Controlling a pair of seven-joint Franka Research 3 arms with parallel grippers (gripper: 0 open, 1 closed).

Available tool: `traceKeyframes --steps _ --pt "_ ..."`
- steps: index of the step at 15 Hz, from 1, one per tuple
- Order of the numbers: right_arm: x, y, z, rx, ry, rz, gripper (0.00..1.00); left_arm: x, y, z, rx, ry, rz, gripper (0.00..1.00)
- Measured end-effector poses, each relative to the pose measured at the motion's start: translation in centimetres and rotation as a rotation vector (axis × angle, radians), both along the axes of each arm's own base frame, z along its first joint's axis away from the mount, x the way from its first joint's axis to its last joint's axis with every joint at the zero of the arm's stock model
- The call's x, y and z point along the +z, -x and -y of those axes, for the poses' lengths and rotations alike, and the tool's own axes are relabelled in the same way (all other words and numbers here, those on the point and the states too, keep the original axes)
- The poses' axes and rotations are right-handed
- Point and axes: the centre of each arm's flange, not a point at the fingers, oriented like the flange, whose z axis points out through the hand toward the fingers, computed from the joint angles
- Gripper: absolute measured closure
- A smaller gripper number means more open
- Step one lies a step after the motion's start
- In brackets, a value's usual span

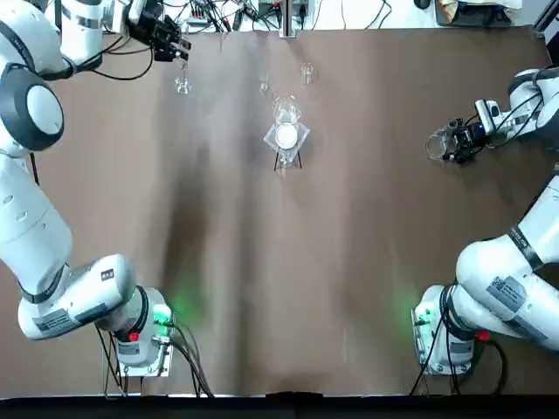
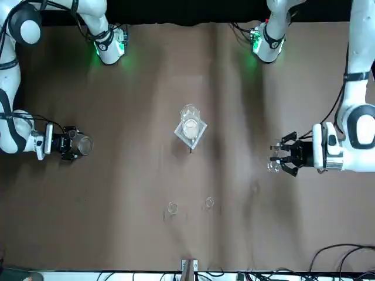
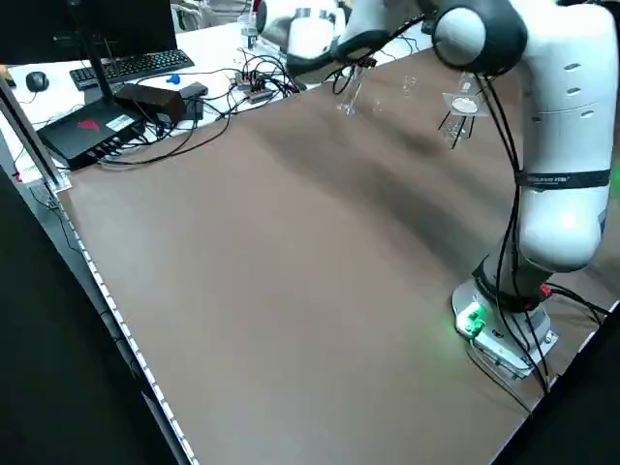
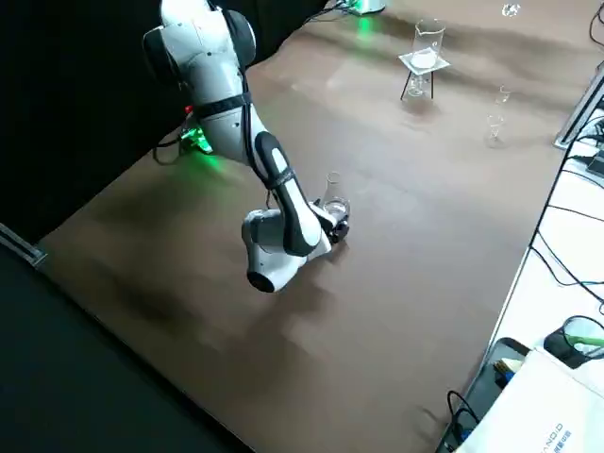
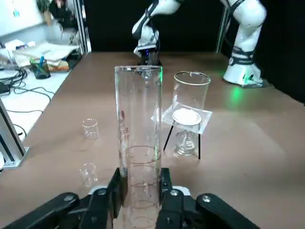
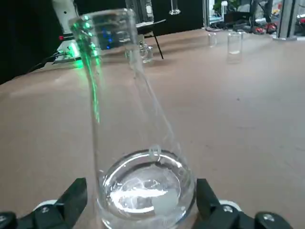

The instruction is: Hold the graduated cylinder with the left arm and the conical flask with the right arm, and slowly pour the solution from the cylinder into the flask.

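Note:
The graduated cylinder (image 5: 138, 119) stands upright between my left gripper's fingers, with clear liquid in its lower part. My left gripper (image 5: 140, 191) is shut on it at the table's far left corner (image 1: 179, 48); the glass shows just beside it (image 1: 182, 83). The conical flask (image 6: 138, 157) stands at the right side of the table (image 1: 437, 145), a little liquid in its bottom. My right gripper (image 6: 143, 195) reaches in low (image 1: 452, 144), and its open fingers are around the flask's wide base, not gripping it yet.
A wide beaker with a white disc (image 1: 286, 131) sits on a small tripod at the table's middle back. Two tiny vials (image 1: 307, 72) (image 1: 264, 85) stand behind it. Cables and a metal post (image 1: 286, 17) line the far edge.

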Motion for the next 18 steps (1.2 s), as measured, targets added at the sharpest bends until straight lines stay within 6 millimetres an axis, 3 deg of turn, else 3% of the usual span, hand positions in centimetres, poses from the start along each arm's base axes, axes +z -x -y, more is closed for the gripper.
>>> traceKeyframes --steps 10,12,18 --pt "-2.2 0.2 -1.9 0.042 -0.065 0.108 0.00 4.8 3.4 10.0 0.034 -0.340 0.054 0.66" --pt "-2.1 0.1 -1.8 0.042 -0.063 0.111 0.00 5.3 4.2 12.3 0.024 -0.400 0.062 0.66" --pt "-2.1 0.0 -1.8 0.040 -0.062 0.118 0.04 6.0 6.0 16.7 -0.011 -0.535 0.056 0.66"
